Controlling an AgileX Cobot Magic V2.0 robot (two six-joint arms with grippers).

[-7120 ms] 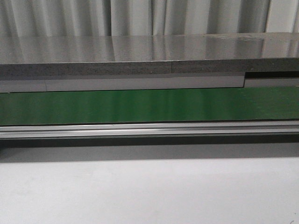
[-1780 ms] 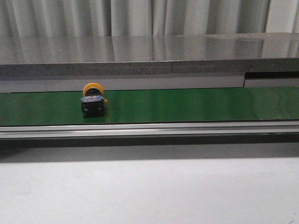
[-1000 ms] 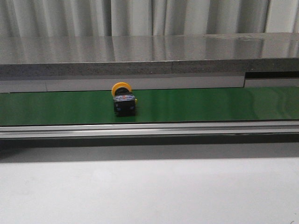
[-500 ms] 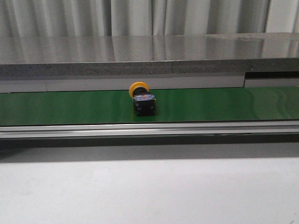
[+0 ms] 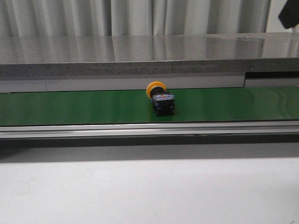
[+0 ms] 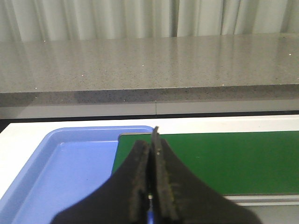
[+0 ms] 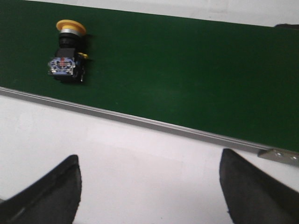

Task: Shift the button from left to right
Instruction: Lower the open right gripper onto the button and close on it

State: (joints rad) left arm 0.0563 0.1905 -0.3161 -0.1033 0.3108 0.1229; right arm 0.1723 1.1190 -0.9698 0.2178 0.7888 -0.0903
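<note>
The button (image 5: 160, 98) lies on its side near the middle of the green conveyor belt (image 5: 70, 106) in the front view, just right of the frame's centre, its yellow-orange cap turned toward the far edge of the belt and its black body toward the camera. Its long axis runs across the belt, roughly square to the belt's length. In the right wrist view the same button (image 7: 68, 51) sits in the upper left of the frame, cap uppermost, with nothing touching it.

The right hand (image 7: 149, 193) is spread wide and holds nothing, its two dark fingertips (image 7: 51, 196) showing at the lower corners of that frame over the white tabletop (image 7: 140, 158), well apart from the button. The left hand (image 6: 150, 186) is pressed closed with nothing visible between its fingers, poised in the lower centre of its own view above a blue tray (image 6: 65, 172) that abuts the belt's end.

By the look of things the task has hardly begun: no grasp is made, and the pickup, the carry and the set-down in the blue tray all remain
</note>
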